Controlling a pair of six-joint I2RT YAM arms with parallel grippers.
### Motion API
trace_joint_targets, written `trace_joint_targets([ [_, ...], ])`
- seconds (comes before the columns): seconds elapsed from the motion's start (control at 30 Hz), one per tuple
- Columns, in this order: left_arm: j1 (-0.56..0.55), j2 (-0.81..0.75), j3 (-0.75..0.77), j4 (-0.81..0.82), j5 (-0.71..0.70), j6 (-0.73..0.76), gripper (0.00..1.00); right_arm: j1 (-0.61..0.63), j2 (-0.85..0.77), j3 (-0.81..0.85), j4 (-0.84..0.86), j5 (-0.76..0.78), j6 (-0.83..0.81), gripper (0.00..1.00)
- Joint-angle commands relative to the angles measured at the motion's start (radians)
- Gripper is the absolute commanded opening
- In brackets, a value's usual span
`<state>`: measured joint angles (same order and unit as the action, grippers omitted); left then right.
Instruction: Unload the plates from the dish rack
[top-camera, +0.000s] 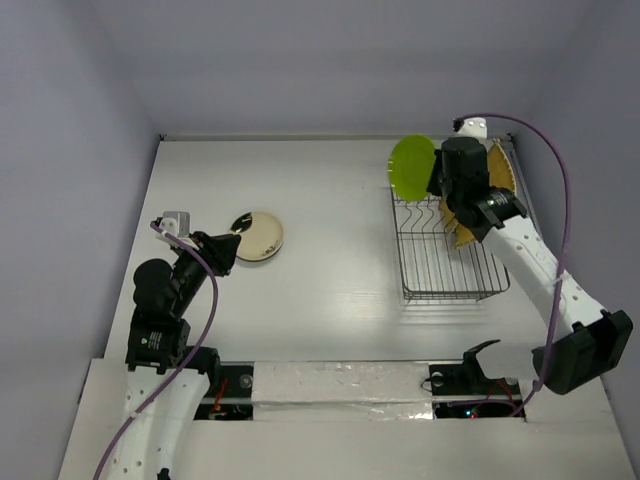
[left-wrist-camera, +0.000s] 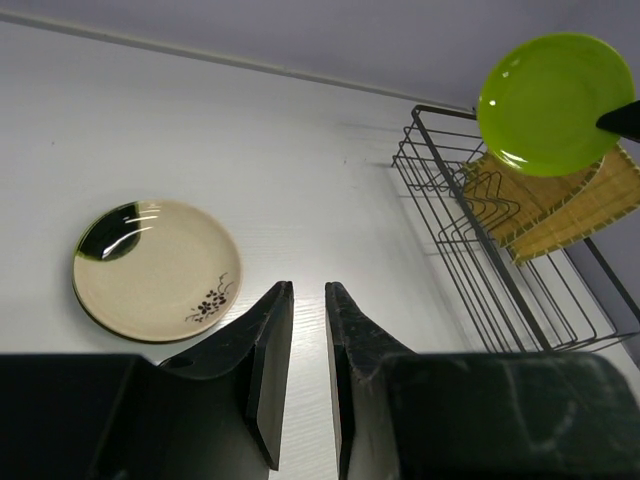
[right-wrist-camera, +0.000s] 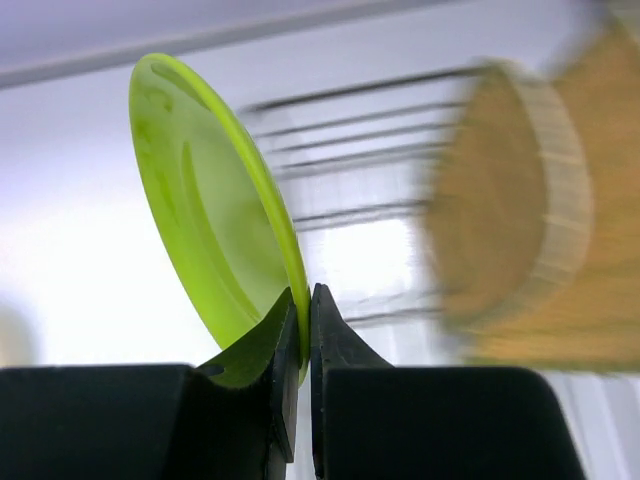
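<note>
The right tool (right-wrist-camera: 303, 300) is clamped on the rim of the round lime-green plastic plate (right-wrist-camera: 200, 200) above the wire dish rack (top-camera: 450, 270); this thin edge grip may let the plate pivot and drop.

White table (top-camera: 330, 285), cream plate (top-camera: 258, 236) lying flat at left, wire dish rack (top-camera: 450, 270) standing at right

Glossy green plate (left-wrist-camera: 554, 98), wire-metal rack (top-camera: 446, 250), woven yellow plates (left-wrist-camera: 570, 200), glazed cream plate (left-wrist-camera: 155, 268)
</note>
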<state>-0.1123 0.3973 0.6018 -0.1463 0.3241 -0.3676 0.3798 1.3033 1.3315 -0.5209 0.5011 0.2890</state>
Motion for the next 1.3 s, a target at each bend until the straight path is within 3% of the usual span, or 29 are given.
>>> trace_joint_targets([
  [0.0, -0.007, -0.006, -0.004, 0.044, -0.005, 0.002, 0.17, 0.086, -0.006, -0.043, 0.257, -0.352, 0.128, 0.00],
  [0.1, -0.007, -0.009, -0.004, 0.039, -0.013, -0.001, 0.20, 0.155, 0.112, -0.068, 0.384, -0.491, 0.223, 0.00],
  [0.3, -0.007, -0.008, -0.005, 0.042, -0.013, -0.001, 0.28, 0.336, 0.405, 0.043, 0.565, -0.613, 0.352, 0.00],
  [0.5, -0.007, -0.008, -0.004, 0.040, -0.014, 0.001, 0.30, 0.410, 0.635, 0.205, 0.613, -0.664, 0.459, 0.00],
  [0.67, -0.007, -0.006, -0.005, 0.042, -0.010, 0.002, 0.30, 0.421, 0.738, 0.228, 0.613, -0.635, 0.559, 0.01],
  [0.7, -0.007, -0.006, -0.005, 0.044, -0.008, 0.001, 0.30, 0.432, 0.743, 0.232, 0.601, -0.612, 0.567, 0.04],
  [0.83, -0.007, -0.009, -0.005, 0.044, -0.007, 0.001, 0.30, 0.432, 0.748, 0.216, 0.602, -0.575, 0.581, 0.29],
  [1.1, -0.007, -0.009, -0.005, 0.044, -0.005, 0.001, 0.31, 0.432, 0.780, 0.275, 0.490, -0.598, 0.521, 0.43],
  [1.27, -0.007, -0.012, -0.005, 0.045, -0.003, 0.002, 0.31, 0.432, 0.627, 0.172, 0.477, -0.507, 0.443, 0.56],
])
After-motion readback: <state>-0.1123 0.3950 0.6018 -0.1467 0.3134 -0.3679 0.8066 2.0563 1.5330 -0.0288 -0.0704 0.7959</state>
